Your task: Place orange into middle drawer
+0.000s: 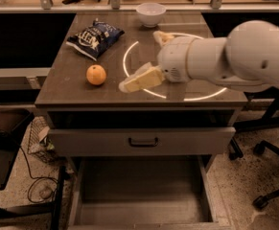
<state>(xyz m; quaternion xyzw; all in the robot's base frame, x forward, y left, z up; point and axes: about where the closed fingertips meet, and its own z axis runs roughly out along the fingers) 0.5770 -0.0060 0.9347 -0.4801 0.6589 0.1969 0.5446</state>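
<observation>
The orange (96, 74) sits on the left part of the cabinet top (67, 87), near the front edge. My gripper (129, 85), on the end of the white arm (215, 61), hangs low over the top just right of the orange, a short gap away, and points at it. It holds nothing that I can see. The middle drawer (139, 190) is pulled out below the cabinet, with its flat grey floor bare. Above it, the drawer front with the dark bar handle (143, 141) is shut.
A dark blue chip bag (95, 37) lies at the back left of the top and a white bowl (151, 13) stands at the back edge. Chair bases (268, 195) stand on the right. A wire basket (39, 137) and cables are on the floor at the left.
</observation>
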